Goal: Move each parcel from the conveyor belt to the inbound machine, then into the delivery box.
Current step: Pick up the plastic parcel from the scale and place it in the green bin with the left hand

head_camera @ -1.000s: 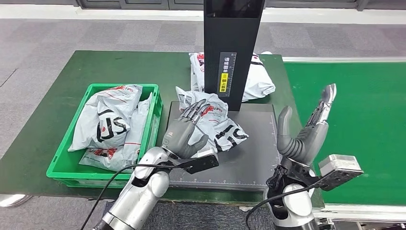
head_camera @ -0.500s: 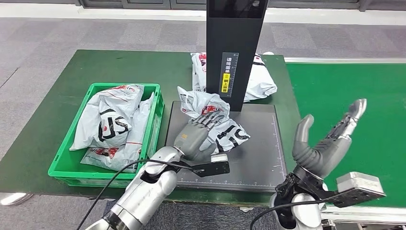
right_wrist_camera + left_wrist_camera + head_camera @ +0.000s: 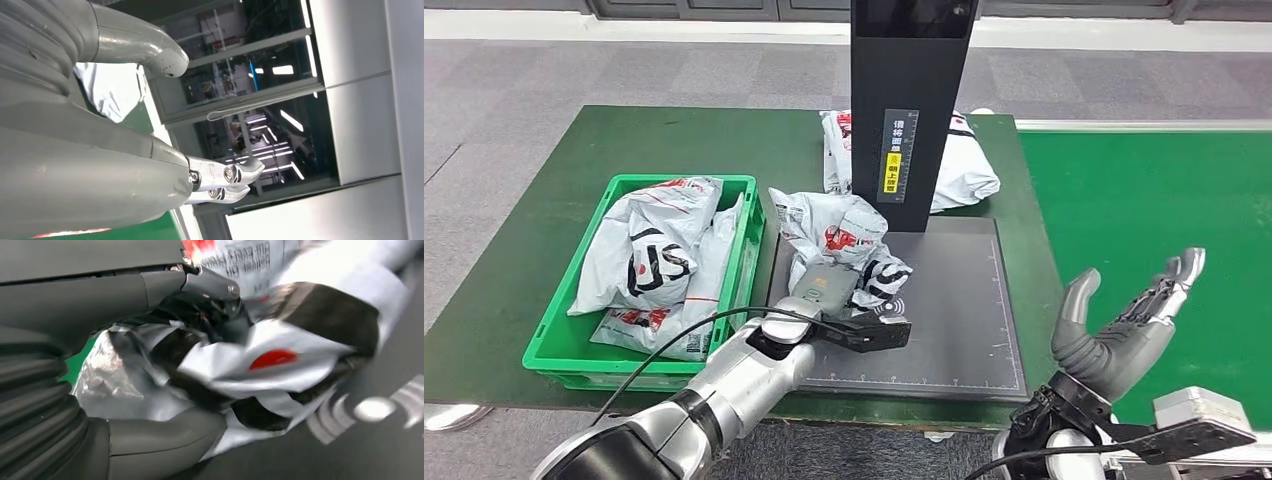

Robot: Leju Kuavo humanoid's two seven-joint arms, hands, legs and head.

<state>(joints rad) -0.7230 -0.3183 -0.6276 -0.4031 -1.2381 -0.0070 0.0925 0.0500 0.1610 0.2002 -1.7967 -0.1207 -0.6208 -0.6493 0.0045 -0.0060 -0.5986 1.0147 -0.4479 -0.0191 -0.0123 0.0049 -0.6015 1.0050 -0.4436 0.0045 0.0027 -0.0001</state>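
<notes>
A crumpled white parcel (image 3: 844, 235) with red and black print lies on the left part of the inbound machine's dark platform (image 3: 954, 320), in front of its black column (image 3: 911, 100). My left hand (image 3: 824, 288) grips this parcel from the near side. In the left wrist view, the fingers (image 3: 210, 290) dig into the plastic of the parcel (image 3: 280, 365) and the thumb presses from the other side. My right hand (image 3: 1124, 325) is open, palm up, holding nothing, over the near edge of the green conveyor belt (image 3: 1154, 200). The right wrist view shows the right hand (image 3: 100, 150) with its fingers spread.
A green delivery box (image 3: 749, 215) stands left of the platform and holds white parcels (image 3: 649, 250). Another white parcel (image 3: 969, 170) lies behind the column on the green table (image 3: 574, 150). Grey floor surrounds the table.
My left hand has closed on the parcel and shifted it slightly left on the platform, bunching it up. My right hand has dropped lower and moved right.
</notes>
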